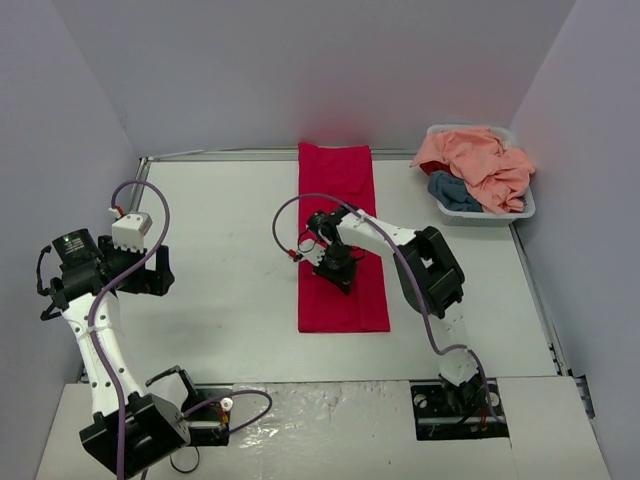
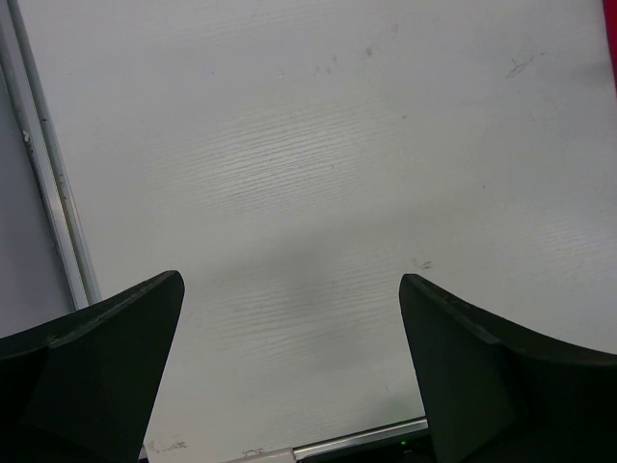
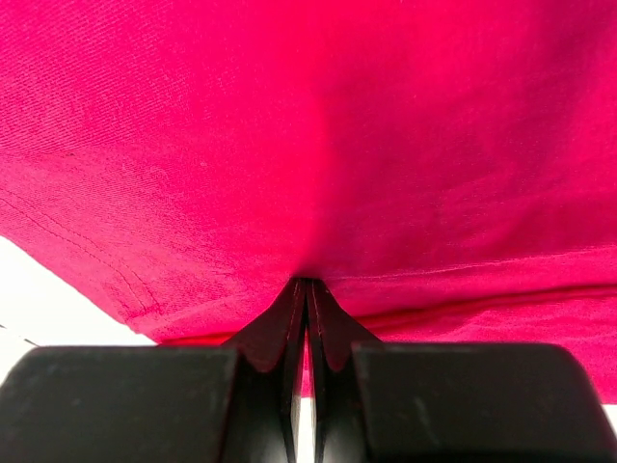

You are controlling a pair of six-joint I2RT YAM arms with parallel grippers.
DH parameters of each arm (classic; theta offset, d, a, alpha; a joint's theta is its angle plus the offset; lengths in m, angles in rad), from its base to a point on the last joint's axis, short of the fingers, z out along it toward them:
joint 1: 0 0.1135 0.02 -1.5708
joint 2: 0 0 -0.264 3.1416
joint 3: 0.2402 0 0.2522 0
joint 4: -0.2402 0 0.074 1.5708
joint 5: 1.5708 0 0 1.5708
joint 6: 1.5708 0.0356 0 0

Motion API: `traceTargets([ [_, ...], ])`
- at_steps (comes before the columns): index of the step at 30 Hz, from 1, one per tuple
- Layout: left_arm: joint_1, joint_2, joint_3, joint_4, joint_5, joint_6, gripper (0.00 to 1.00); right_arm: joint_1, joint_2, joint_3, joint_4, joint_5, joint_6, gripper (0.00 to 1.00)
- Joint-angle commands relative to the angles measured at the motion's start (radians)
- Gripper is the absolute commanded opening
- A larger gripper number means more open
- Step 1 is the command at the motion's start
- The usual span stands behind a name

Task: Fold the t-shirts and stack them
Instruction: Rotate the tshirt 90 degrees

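The red t-shirt (image 1: 335,185), a long strip well left of the basket (image 1: 480,217), awaits its crosswise fold, which needs one end pinched; the right gripper (image 3: 307,289), jaws shut, touches it, while the left gripper (image 2: 289,289) gapes empty.

Top camera sat high behind near edge of table (image 1: 230,300), facing down, far off, whole surface in frame; left wrist camera faced down on bare tabletop, fairly near; right wrist camera sat very close on red t-shirt (image 3: 308,135); all three views shared that shirt, left wrist only as sliver at right edge.

Wide-spread jaws on left arm (image 1: 100,340), closed jaws on right arm (image 1: 385,232)
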Motion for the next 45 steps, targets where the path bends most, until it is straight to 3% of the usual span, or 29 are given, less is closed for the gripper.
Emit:
traceTargets([
  [1, 0.005, -0.008, 0.017, -0.017, 0.020, 0.013, 0.94, -0.016, 0.045, 0.021, -0.022, -0.008, -0.009, 0.00],
  [27, 0.005, 0.012, 0.017, -0.012, 0.004, 0.007, 0.94, -0.111, 0.192, 0.252, -0.034, 0.030, -0.041, 0.00],
  [38, 0.005, -0.001, 0.017, -0.018, 0.021, 0.019, 0.94, -0.094, 0.041, 0.107, -0.109, -0.065, -0.059, 0.00],
  [45, 0.005, -0.008, 0.018, -0.026, 0.029, 0.025, 0.94, -0.094, -0.079, 0.148, -0.178, -0.094, -0.075, 0.00],
])
